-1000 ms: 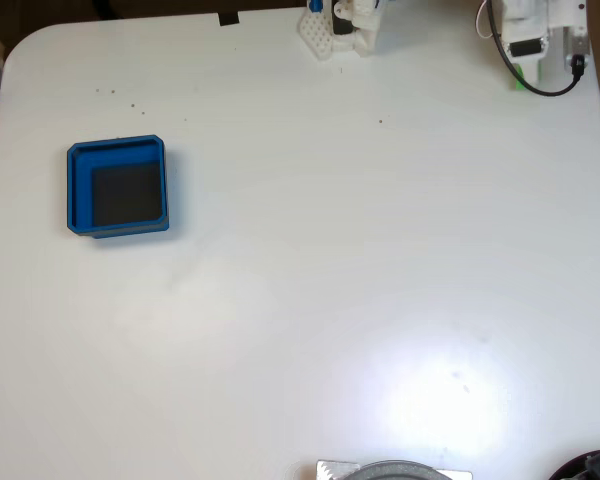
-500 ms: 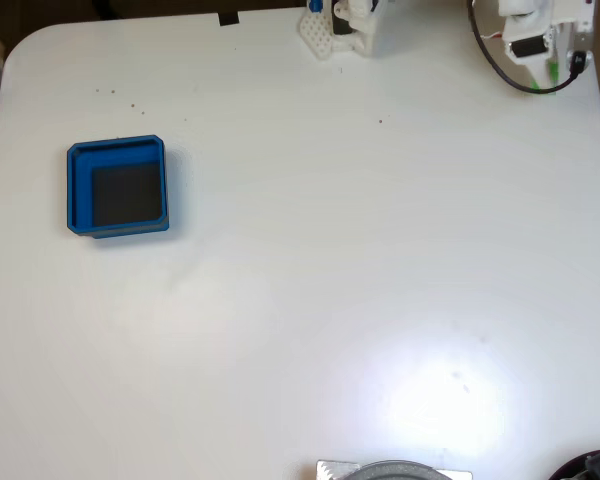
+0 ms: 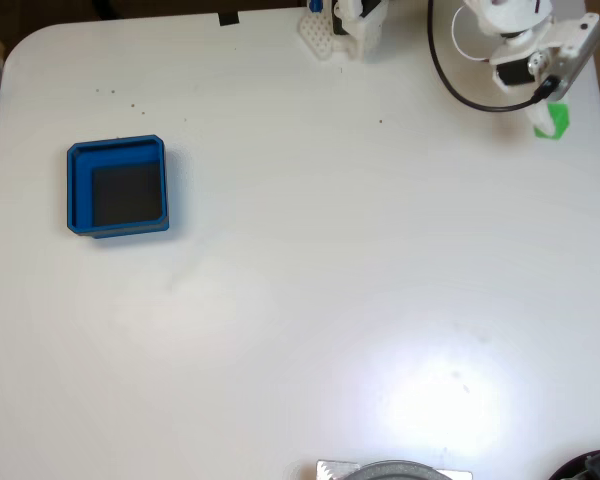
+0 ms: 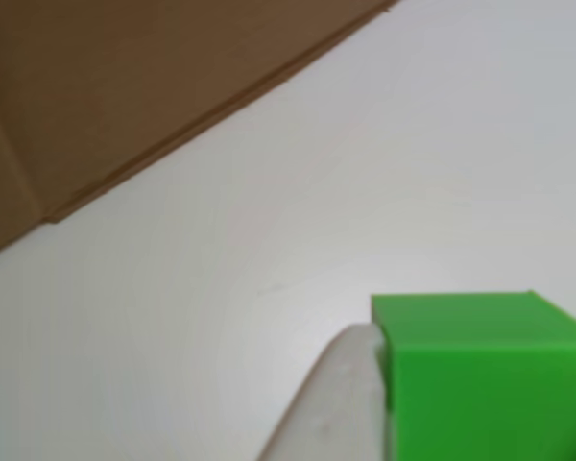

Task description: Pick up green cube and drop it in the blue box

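The green cube (image 3: 553, 122) is at the table's far right, near the top, partly covered by a white fingertip. My gripper (image 3: 549, 114) is shut on it, at the end of the white arm that comes in from the top right. The other view shows the cube (image 4: 480, 379) close up at the bottom right, with one white finger (image 4: 331, 413) pressed against its left side above the white table. The blue box (image 3: 78, 190), with its dark floor, rests far off on the left side of the table and holds nothing.
A white mount (image 3: 338, 28) stands at the top centre edge. A black cable (image 3: 450, 85) loops beside the arm. A grey round object (image 3: 395, 470) and a black item (image 3: 592, 466) sit at the bottom edge. Brown board (image 4: 125, 86) borders the table.
The arm has swung down the view and slightly rightward from the top right corner, and the green cube has travelled with the gripper to a spot lower in the view. The blue box has not moved.
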